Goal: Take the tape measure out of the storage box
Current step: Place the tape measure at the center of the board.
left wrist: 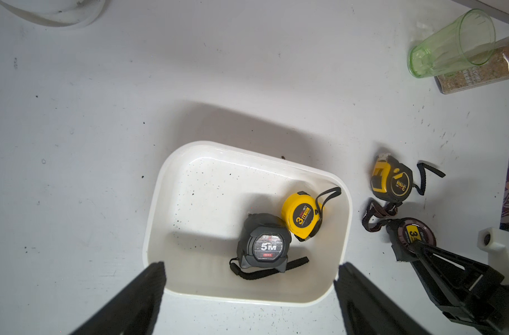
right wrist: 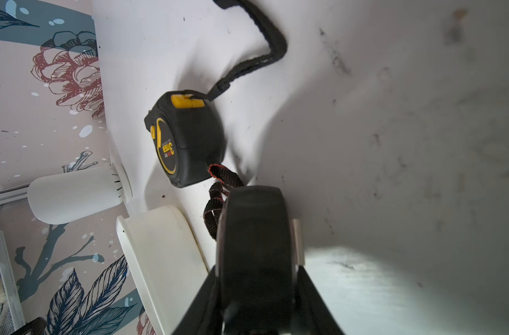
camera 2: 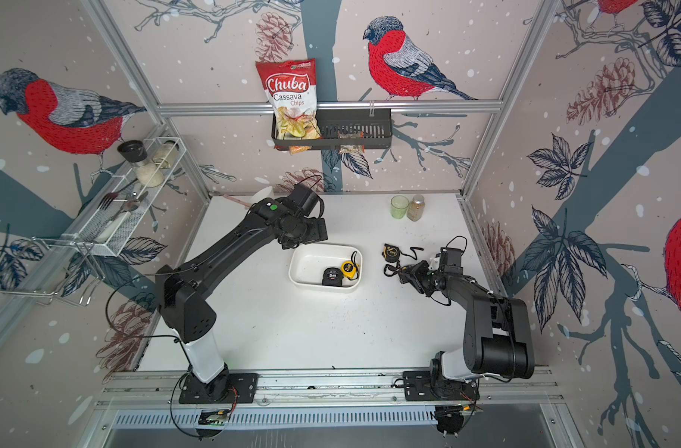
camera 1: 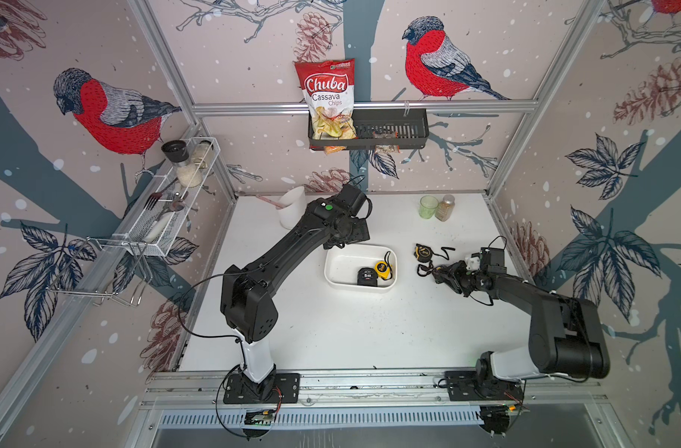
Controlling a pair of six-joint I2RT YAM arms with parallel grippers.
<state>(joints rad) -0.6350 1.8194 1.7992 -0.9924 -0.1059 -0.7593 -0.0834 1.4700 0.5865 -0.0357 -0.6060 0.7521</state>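
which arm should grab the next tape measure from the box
Probably left. The left gripper is open above the storage box with the 5M tape measure and yellow tape measure inside; the right gripper is shut on a black tape measure outside.

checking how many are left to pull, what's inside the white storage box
A dark grey 5M tape measure and a yellow 3m tape measure, touching, at one end of the storage box. The rest of its floor is bare. Anything beneath them is hidden.
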